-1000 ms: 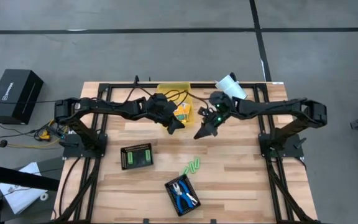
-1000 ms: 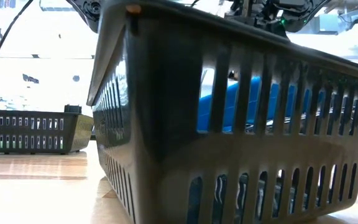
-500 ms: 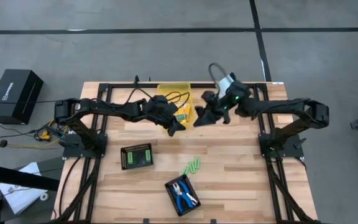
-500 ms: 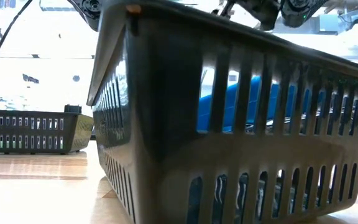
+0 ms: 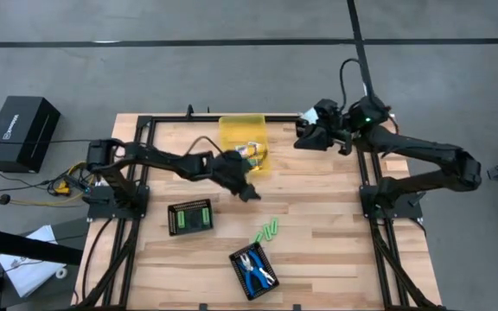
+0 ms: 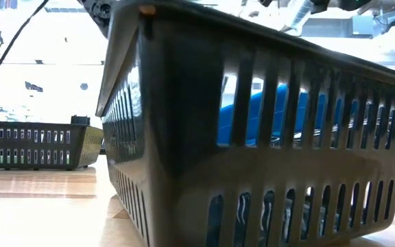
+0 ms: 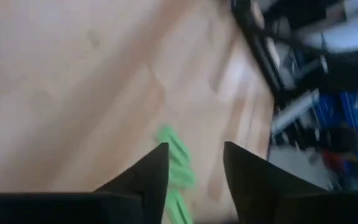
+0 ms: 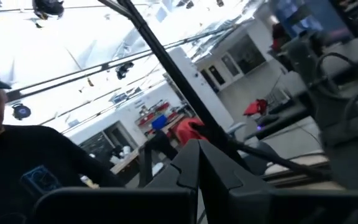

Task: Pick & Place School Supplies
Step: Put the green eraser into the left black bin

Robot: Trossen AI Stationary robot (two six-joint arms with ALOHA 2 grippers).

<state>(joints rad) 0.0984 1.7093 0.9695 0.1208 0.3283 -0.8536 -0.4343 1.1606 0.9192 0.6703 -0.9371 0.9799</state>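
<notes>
Several light-green sticks (image 5: 268, 231) lie loose on the wooden table, right of centre toward the near edge. My left gripper (image 5: 249, 193) hovers open just on their far side; the sticks (image 7: 174, 149) show beyond its fingertips in the left wrist view. Yellow-orange boxes (image 5: 252, 155) lie in the yellow bin (image 5: 232, 130) at the far edge. Blue-handled pliers (image 5: 254, 269) lie in a black tray (image 5: 237, 259) at the near edge. My right gripper (image 5: 303, 140) is raised at the far right, shut and empty, its fingers (image 8: 191, 163) pointing up into the room.
A second black tray (image 5: 190, 216) holding green pieces stands left of centre. The pliers tray (image 6: 184, 137) fills the low view, with the other tray (image 6: 33, 144) behind it on the left. A person in a dark shirt (image 8: 23, 162) stands off the table's near side.
My left gripper has left the yellow bin's near side and gone down toward the near edge, closer to the green sticks. My right gripper has risen from the table's middle, swung toward the far right corner and tipped upward, staying shut.
</notes>
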